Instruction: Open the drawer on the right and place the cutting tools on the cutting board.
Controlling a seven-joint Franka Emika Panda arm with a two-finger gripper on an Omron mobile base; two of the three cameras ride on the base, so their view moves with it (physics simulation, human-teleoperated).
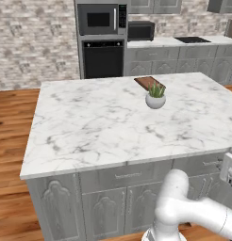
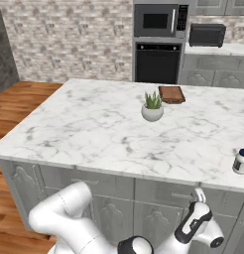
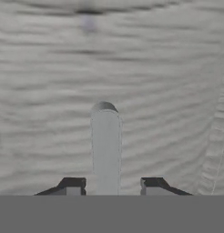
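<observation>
Beyond the gripper (image 2: pixel 197 194), the island top (image 1: pixel 99 122) is white marble veined grey; the cutting board (image 1: pixel 147 83) reddish-brown, the drawer (image 3: pixel 50 113) front grey.

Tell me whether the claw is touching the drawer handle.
No. In the hand view the drawer handle runs up between the claw's two fingertips, with a visible gap on the right side and a smaller one on the left.

A home kitchen: marble-topped island (image 1: pixel 113 127), built-in oven (image 1: pixel 103 59) under a microwave (image 1: pixel 100 19), brick wall, wooden floor.
</observation>
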